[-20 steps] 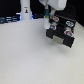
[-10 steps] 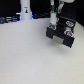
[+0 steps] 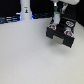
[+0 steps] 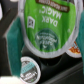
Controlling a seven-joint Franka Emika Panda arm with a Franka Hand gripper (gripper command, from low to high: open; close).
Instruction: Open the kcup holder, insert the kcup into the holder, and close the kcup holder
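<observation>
Gripper (image 3: pixel 54 23) lowered toward kcup holder (image 3: pixel 62 36) | clenched on kcup (image 4: pixel 49 27) between fingers

We see the gripper (image 3: pixel 55 21) poised over the black kcup holder (image 3: pixel 62 35) on the white bench (image 3: pixel 30 55).

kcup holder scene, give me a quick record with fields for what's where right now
kcup holder: black box, toward the exterior view's right on the white table
holder state: tray appears open, round slots showing
tool: over the holder, shut on the kcup
kcup: green top fills the wrist view, held above the slots
teal fingers: on either side of the kcup
other pod: already in a slot
white robot base: upright at the far edge
</observation>
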